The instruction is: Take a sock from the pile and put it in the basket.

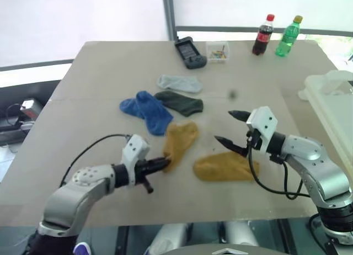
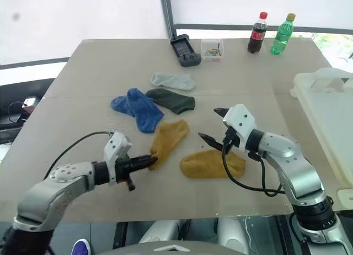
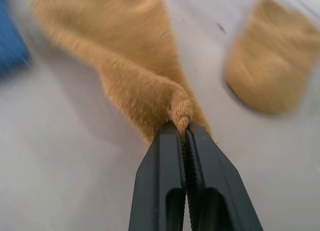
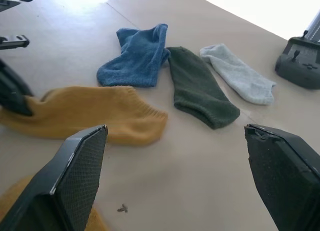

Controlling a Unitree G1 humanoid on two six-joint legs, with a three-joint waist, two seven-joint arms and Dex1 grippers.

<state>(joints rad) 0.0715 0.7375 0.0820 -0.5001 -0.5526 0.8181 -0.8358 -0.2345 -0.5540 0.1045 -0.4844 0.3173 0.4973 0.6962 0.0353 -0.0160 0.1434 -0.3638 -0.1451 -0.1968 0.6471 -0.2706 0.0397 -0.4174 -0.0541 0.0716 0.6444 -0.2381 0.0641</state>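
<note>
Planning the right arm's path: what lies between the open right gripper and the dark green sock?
Bare tabletop, seen in the right wrist view: nothing between the right gripper and the dark green sock.

Socks (image 1: pixel 165 109) mid-table (image 1: pixel 83 89); basket (image 1: pixel 333 100) right; bottles (image 1: pixel 276 35) behind.

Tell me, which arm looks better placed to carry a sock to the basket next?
Left: its tool is already shut on a mustard sock. The right tool hangs open and empty, though nearer the basket.
</note>
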